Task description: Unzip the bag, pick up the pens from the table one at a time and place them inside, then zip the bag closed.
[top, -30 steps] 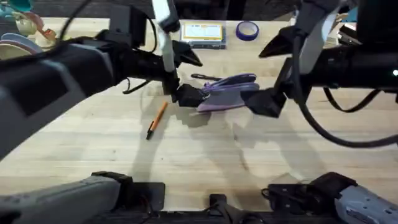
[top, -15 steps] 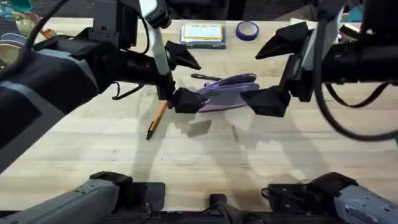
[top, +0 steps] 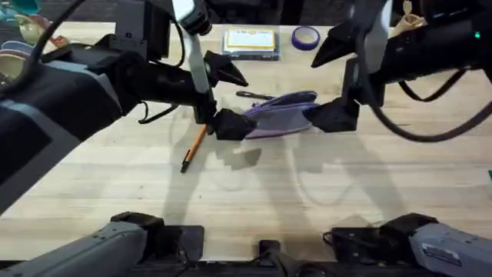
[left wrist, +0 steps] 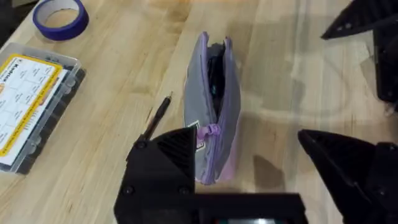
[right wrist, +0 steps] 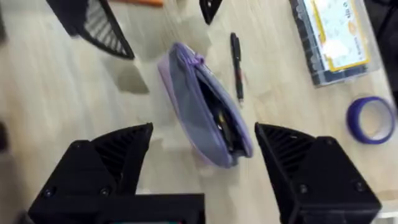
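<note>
With the bag (left wrist: 211,118) lying unzipped mid-table (top: 254,200), your left gripper (left wrist: 249,165) and right gripper (right wrist: 205,155) both stand wide, holding nothing, bracketing its ends, likely to steady it for loading. Black pen (right wrist: 237,59) lies just beside it; orange pen (top: 194,148) lies nearer your left arm.

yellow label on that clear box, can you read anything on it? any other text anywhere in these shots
Clear box, yellow label: there is print, a word at one corner and a grid of small entries, but it is too small and blurred to read.
Bag: a small whitish tag near the zipper end; no letters can be made out.
Black pen, orange pen, purple tape roll: no text visible.
</note>
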